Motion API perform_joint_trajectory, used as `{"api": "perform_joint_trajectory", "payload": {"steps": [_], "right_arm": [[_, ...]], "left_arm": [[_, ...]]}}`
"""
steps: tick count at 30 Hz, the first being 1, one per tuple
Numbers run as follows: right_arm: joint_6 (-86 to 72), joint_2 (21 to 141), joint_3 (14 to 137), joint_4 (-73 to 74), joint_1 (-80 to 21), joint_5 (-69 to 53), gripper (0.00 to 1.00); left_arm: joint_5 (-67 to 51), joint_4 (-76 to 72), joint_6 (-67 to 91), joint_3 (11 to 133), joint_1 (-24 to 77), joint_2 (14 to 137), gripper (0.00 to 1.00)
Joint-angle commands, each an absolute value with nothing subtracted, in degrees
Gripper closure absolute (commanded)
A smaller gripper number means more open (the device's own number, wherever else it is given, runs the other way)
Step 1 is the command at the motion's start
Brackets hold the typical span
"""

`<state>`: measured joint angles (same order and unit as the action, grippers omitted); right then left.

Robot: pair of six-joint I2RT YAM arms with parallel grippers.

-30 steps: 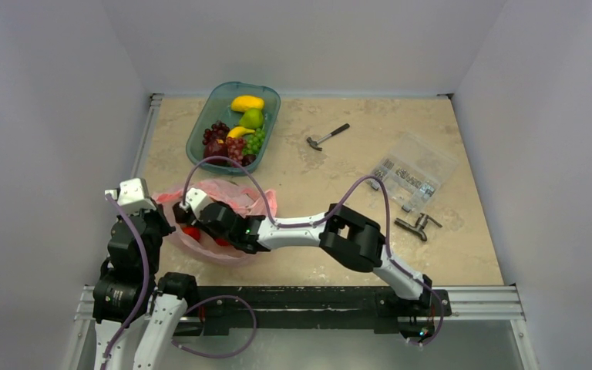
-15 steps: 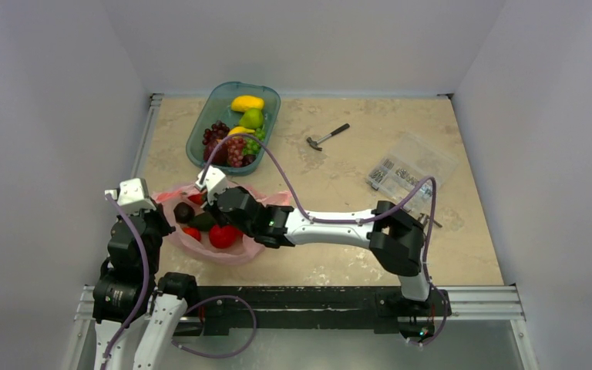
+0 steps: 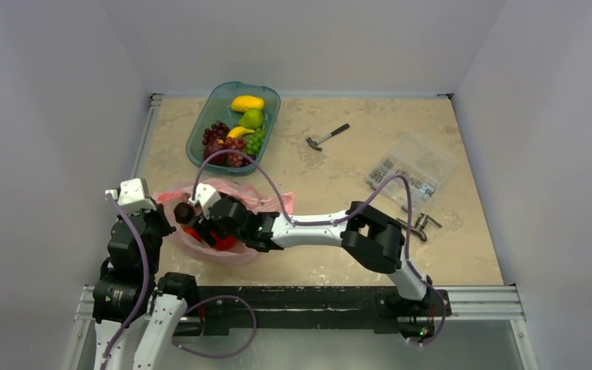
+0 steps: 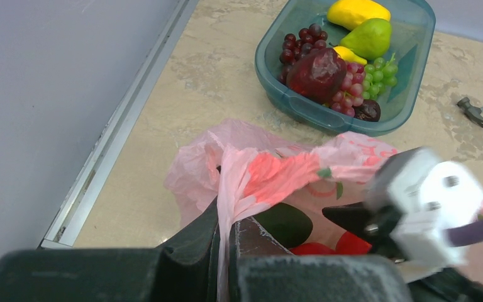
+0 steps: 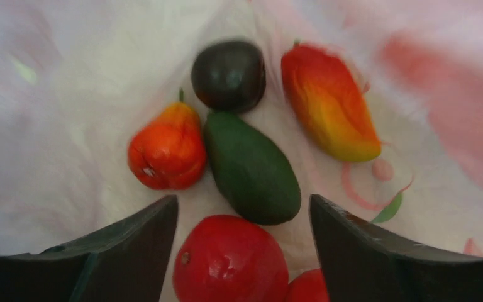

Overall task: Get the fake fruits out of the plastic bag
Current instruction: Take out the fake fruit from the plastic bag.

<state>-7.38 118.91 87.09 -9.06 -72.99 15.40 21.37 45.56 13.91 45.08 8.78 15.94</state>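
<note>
Right wrist view puts the round red fruit [image 5: 229,261] between the spread jaws of the right gripper [image 5: 242,199], just nearer than the slanting avocado [image 5: 251,167], while the left gripper [image 4: 225,221] pinches the plastic bag [image 4: 270,176] at its rim.

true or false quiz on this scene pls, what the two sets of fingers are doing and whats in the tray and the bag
1. The left fingers are pinched shut on the edge of the pink bag. True.
2. The right fingers are shut on the avocado. False: they are open inside the bag, the avocado loose ahead of them.
3. The tray is empty. False: grapes lie in it.
4. A hammer lies right of the tray in the top view. True.
</note>
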Motion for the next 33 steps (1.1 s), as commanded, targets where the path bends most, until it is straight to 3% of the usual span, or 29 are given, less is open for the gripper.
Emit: {"api": "perform_joint_trajectory", "payload": {"steps": [1, 2, 3, 13, 15, 19, 22, 30, 33], "right_arm": [[-4.2, 122.9, 91.7, -6.0, -72.9, 15.5, 0.12], [-3.6, 124.8, 92.7, -5.4, -72.9, 16.1, 0.03], [-2.6, 126.1, 93.8, -4.9, -72.9, 17.3, 0.01], [0.7, 136.9, 101.4, -4.1, -73.0, 24.6, 0.03], [0.5, 136.5, 100.4, -5.5, -73.1, 25.4, 0.14], [-1.1, 133.0, 96.6, -9.9, -73.0, 25.9, 0.5], [-1.4, 130.5, 94.9, -11.5, -73.0, 27.1, 0.68], [-3.3, 120.1, 87.6, -15.9, -72.7, 24.7, 0.91], [-4.9, 115.4, 84.3, -17.3, -72.6, 23.2, 0.95]], "left_arm": [[20.9, 44.4, 13.5, 45.4, 9.1, 16.4, 1.0], [20.9, 44.3, 13.5, 45.4, 9.1, 16.4, 1.0], [20.8, 44.4, 13.5, 45.4, 9.1, 16.5, 1.0], [21.1, 44.4, 13.4, 45.4, 9.2, 16.8, 1.0], [21.0, 44.4, 13.4, 45.4, 9.2, 16.9, 1.0], [20.8, 44.3, 13.4, 45.4, 9.2, 17.3, 1.0], [20.8, 44.2, 13.4, 45.4, 9.3, 17.2, 1.0], [20.9, 44.3, 13.4, 45.4, 9.2, 17.2, 1.0], [20.7, 44.2, 13.4, 45.3, 9.2, 17.2, 1.0]]}}
